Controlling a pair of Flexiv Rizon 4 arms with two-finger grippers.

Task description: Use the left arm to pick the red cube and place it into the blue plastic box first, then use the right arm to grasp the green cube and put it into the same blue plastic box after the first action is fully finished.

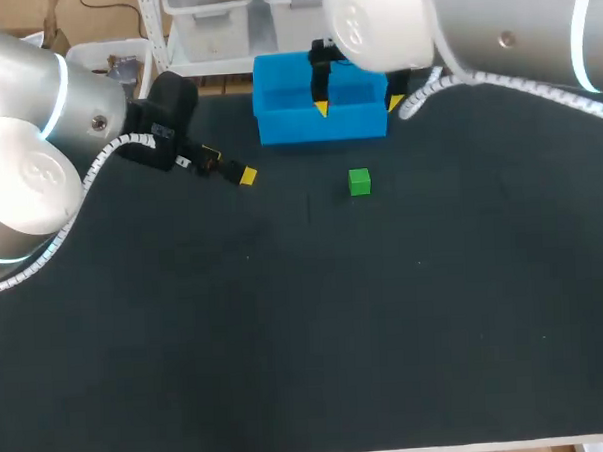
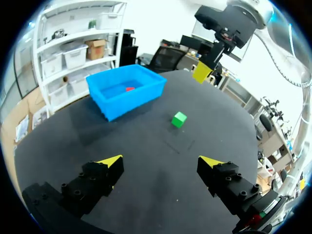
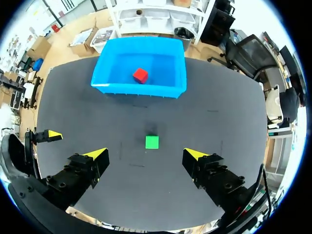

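Red cube [image 3: 140, 75], green cube [image 3: 152, 142], one box [image 3: 136, 90]

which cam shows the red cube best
The right wrist view: it looks down into the blue plastic box and shows the red cube whole. The left wrist view shows only a red sliver above the box wall; the head view shows none of it.

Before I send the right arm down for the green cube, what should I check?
1. Red cube inside the blue box: ok.
2. Left end effector open, empty, away from the green cube: ok.
3. Right end effector open: ok.
4. Green cube free on the table, nothing touching it: ok.
5. Green cube within the right end effector: not ok, it lies ahead of it.
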